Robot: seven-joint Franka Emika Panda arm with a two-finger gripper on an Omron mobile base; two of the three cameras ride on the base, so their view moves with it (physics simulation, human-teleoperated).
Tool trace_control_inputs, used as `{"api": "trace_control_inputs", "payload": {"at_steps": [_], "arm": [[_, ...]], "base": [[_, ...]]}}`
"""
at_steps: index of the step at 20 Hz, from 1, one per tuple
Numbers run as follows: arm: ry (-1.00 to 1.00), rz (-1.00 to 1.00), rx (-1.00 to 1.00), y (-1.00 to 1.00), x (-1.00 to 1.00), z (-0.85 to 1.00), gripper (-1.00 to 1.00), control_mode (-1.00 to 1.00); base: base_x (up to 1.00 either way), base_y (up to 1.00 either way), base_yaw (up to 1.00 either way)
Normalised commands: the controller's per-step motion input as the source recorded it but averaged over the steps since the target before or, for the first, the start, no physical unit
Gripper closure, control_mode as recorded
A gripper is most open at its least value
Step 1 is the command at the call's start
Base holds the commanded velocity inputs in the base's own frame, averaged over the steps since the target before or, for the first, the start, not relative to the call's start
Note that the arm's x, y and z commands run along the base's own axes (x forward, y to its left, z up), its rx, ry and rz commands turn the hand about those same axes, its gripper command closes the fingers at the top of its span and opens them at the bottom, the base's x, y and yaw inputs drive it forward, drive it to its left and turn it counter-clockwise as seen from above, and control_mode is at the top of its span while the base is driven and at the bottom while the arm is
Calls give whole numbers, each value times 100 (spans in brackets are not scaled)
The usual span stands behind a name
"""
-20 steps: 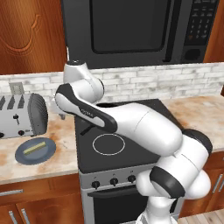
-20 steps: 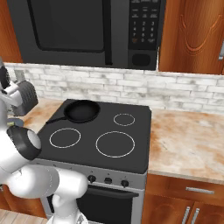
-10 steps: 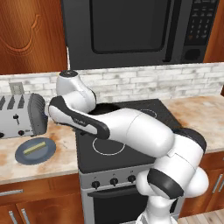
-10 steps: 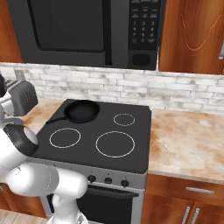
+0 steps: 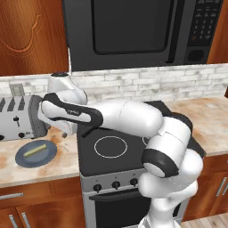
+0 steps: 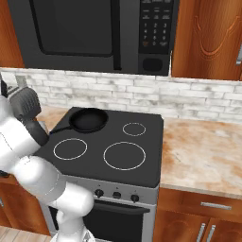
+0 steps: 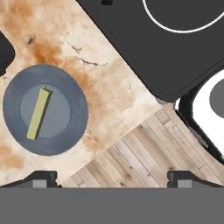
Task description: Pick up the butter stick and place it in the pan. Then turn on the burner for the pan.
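Two dark fingertips of my gripper [image 7: 112,177] stand far apart at the bottom of the hand view, so the jaws are wide open, and they hold nothing and touch nothing. In the left base view my hand shows below the wrist, beside the toaster, and I can see the fingertips there.

My arm [image 5: 120,118] reaches from the lower right across the stove [image 5: 116,151] to the left, with the wrist above the counter [image 5: 53,162] in front of the toaster [image 5: 20,118]. The hand looks straight down.

The pan [image 6: 88,119] sits on the rear left burner, its handle pointing to the front left. The plate [image 7: 45,109] lies on the counter, left of the stove. The butter stick [image 7: 38,113] rests on the middle of this plate, well apart from the pan.
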Motion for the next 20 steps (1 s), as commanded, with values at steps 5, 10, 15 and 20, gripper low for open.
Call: {"api": "trace_control_inputs", "payload": {"at_steps": [5, 10, 15, 20], "arm": [[9, -10, -7, 51, 22, -23, -100, -100], [0, -10, -5, 42, 32, -20, -100, -100], [0, -4, -1, 23, 44, -24, -100, -100], [6, 0, 0, 1, 42, -35, -100, -100]], "base": [[0, 0, 0], [0, 0, 0], [0, 0, 0], [0, 0, 0]]}}
